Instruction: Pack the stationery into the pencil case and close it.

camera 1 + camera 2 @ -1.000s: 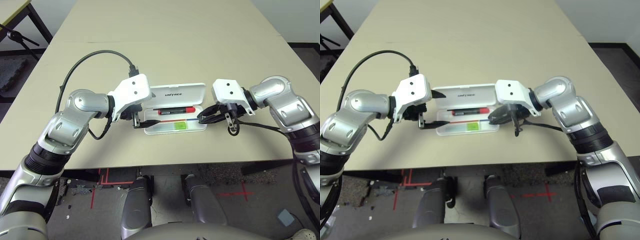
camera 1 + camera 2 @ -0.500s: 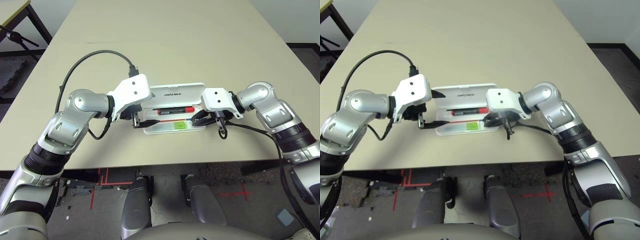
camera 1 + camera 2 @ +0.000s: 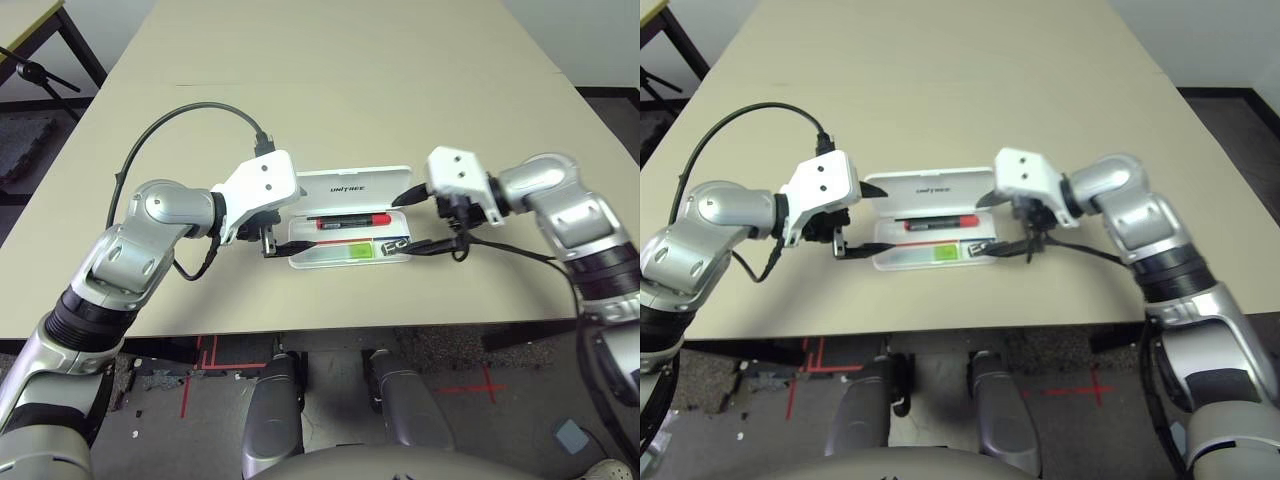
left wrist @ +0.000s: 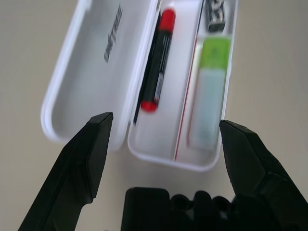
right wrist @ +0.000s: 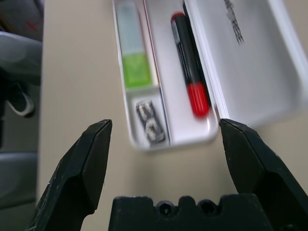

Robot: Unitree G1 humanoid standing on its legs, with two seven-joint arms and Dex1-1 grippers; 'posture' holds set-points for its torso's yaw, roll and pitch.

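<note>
The white pencil case (image 3: 300, 262) lies open at the table's front centre, its lid (image 3: 350, 188) folded back flat. Inside lie the red-capped black marker (image 3: 350, 220), the pale highlighter with a lime-green cap (image 3: 345, 253) and a small dark grey block (image 3: 395, 243) at the tray's right end. My left gripper (image 3: 283, 240) is open at the case's left end, its fingers (image 4: 82, 159) straddling that end. My right gripper (image 3: 412, 220) is open at the right end, fingers (image 5: 250, 159) wide either side of the block (image 5: 148, 122), holding nothing.
The beige table (image 3: 350, 90) stretches far behind the case. A black cable (image 3: 180, 115) loops up from my left wrist. The table's front edge (image 3: 330, 330) runs close below the case. Another table's corner (image 3: 30, 25) stands at the far left.
My right gripper reached over the case's right end, opened wide and drew back to the right. The dark block now lies in the tray. The left arm stayed put.
</note>
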